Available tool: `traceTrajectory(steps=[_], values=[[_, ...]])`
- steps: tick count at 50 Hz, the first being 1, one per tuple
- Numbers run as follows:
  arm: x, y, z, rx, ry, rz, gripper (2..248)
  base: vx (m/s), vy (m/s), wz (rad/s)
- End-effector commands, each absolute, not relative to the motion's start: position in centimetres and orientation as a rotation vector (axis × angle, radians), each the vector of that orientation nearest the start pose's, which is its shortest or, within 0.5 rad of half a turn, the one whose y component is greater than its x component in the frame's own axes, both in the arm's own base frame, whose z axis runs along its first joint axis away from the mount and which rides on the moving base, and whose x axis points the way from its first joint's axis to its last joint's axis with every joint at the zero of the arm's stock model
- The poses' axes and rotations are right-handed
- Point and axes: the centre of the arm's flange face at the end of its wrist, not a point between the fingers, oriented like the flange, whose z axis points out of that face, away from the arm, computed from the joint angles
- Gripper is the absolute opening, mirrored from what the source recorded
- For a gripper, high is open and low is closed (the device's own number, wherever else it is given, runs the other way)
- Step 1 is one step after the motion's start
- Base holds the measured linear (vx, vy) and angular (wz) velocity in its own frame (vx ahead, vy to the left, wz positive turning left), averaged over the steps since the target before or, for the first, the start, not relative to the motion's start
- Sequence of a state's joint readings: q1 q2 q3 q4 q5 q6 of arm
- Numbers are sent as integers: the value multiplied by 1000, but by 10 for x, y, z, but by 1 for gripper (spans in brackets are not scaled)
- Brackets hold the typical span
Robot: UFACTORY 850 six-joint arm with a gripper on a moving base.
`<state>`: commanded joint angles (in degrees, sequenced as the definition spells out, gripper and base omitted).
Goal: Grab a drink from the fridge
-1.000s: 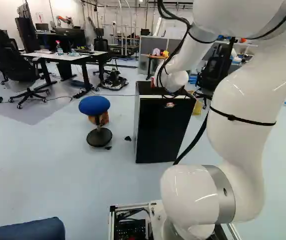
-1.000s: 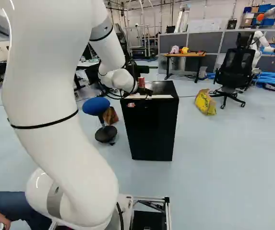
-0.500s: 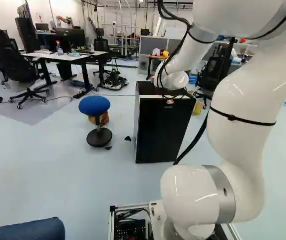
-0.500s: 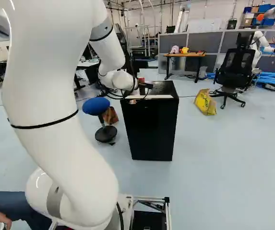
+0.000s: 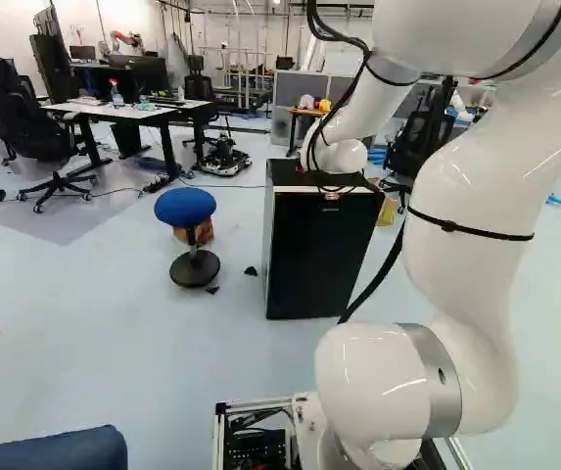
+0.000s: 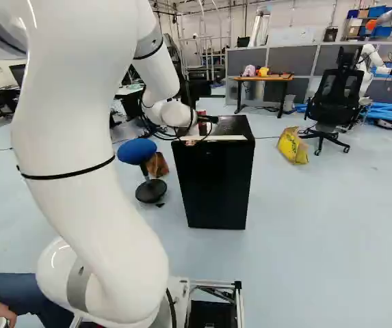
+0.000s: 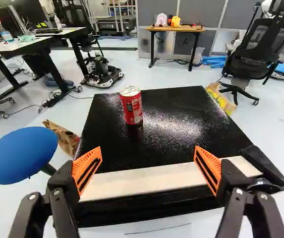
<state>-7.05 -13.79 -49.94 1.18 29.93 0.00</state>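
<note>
Red can: It stands upright on top of the fridge (image 6: 216, 181), near the far edge and toward the stool (image 7: 23, 153). That red can (image 7: 132, 105) looks like my drink, so I judge there's no door to open.

Claw: I read the claw (image 7: 147, 148) as wide open, orange pads (image 7: 87, 169) apart, nothing between them. The can is ahead, nearer the line of the finger on the stool's side.

Roll: One second ago the right base view shows the claw in much the same pose beside the can; now it still lies level. That should suit an upright can, with a pad to either side.

White strip: The fingers reach over the white strip (image 7: 146, 181) along the fridge's near edge. Too low an advance could scrape there.

Arm: My arm (image 6: 72, 137) is shifted slightly in its upper links since half a second ago; the base (image 6: 213, 283) holds its place.

Next: I'd say I'm lining up. I need to shift toward the stool's side, centre on the can, then advance level; off centre, one finger could tip it.
</note>
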Motion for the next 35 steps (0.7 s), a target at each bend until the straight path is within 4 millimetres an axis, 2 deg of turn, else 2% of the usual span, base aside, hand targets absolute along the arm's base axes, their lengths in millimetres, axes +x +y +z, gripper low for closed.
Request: traceTrajectory(steps=[35], values=[[579,-67,448,-2668,185,-1763,247,0,0,0]])
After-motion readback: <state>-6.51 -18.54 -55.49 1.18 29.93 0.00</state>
